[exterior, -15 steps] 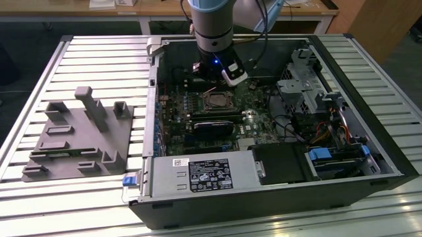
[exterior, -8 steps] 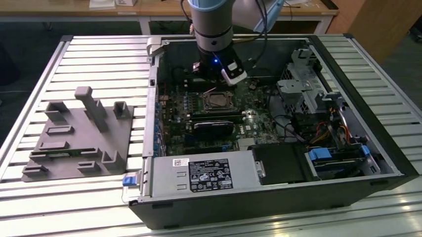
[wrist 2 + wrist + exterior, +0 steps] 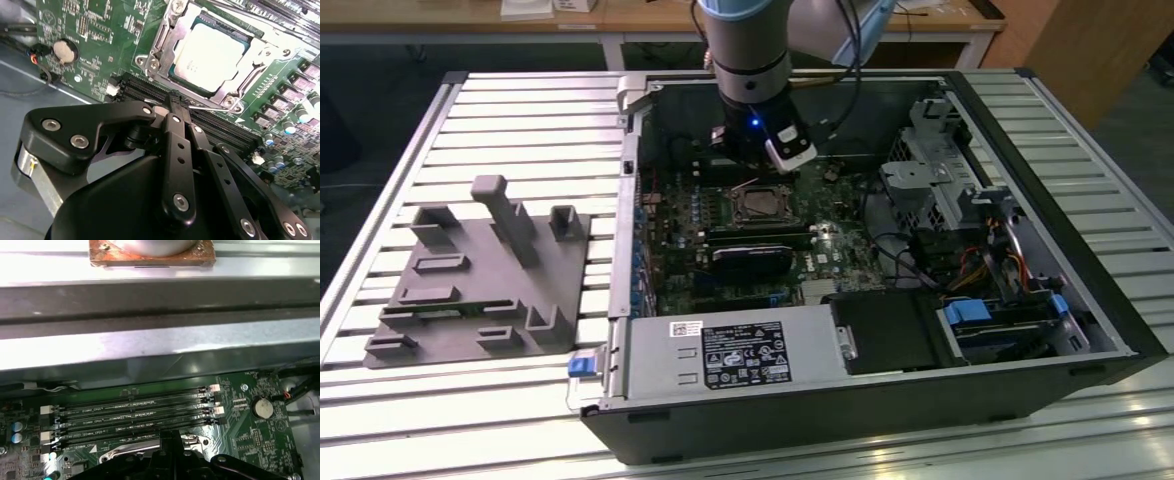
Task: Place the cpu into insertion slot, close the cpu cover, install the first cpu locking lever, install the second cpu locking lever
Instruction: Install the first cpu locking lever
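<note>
Tally from where I stand:

- one arm (image 3: 750, 60), carrying one claw (image 3: 176, 102)
- one slatted worktop (image 3: 520, 110)
- one open computer case (image 3: 854, 410)
- one green motherboard (image 3: 100, 25)
- one cpu (image 3: 210, 50)
- one cpu cover (image 3: 166, 32)
- four long black memory slots (image 3: 132, 410), counted in the first wrist view
- one coin battery (image 3: 262, 408)
- one grey moulded fixture (image 3: 480, 280)

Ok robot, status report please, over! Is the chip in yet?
Tool shut, tip beside the cover. Cpu seated, cover down over its edges. Memory slots right by the tip.
</note>
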`<state>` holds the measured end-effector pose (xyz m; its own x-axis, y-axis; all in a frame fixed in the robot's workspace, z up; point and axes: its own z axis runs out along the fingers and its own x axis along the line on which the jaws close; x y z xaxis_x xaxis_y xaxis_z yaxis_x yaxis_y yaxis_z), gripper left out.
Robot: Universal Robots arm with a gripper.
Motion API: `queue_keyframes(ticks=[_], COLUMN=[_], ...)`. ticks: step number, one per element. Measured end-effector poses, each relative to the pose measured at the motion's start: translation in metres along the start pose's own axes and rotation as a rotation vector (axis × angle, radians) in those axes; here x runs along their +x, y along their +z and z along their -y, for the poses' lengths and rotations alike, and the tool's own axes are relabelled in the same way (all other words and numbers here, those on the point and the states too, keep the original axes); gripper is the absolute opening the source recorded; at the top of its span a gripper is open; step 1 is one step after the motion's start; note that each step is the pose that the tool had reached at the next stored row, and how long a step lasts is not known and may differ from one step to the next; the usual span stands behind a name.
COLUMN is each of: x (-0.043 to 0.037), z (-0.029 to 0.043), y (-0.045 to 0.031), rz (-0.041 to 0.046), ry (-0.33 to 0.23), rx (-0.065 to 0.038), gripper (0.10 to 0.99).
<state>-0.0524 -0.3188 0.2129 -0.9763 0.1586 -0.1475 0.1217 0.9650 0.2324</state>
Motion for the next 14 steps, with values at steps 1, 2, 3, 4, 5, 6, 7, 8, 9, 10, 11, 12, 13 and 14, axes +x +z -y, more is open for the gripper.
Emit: queue_keyframes(ticks=[1,2,3,4,5,6,7,8,9,10,11,12,13,14], x=[0.0,0.0,0.0,0.0,0.0,0.0,0.0001,0.0004,0.0007,0.0012,0.0018,0.0025,0.0032,0.0039], z=[0.0,0.0,0.0,0.0,0.0,0.0,0.0001,0.0002,0.0003,0.0003,0.0003,0.0003,0.0003,0.0002], y=[0.0,0.0,0.0,0.0,0.0,0.0002,0.0006,0.0009,0.001,0.0012,0.0014,0.0016,0.0016,0.0017], rz=[0.0008,0.001,0.0011,0.0011,0.0011,0.0012,0.0019,0.0034,0.0053,0.0071,0.0087,0.0101,0.0109,0.0116], ry=[0.003,0.004,0.004,0.004,0.004,0.004,0.006,0.011,0.019,0.027,0.033,0.039,0.043,0.046], rx=[0.001,0.001,0.001,0.001,0.001,0.001,0.001,0.002,0.004,0.005,0.005,0.006,0.007,0.007], gripper=[0.106,0.106,0.106,0.106,0.106,0.106,0.106,0.106,0.106,0.106,0.106,0.106,0.106,0.106])
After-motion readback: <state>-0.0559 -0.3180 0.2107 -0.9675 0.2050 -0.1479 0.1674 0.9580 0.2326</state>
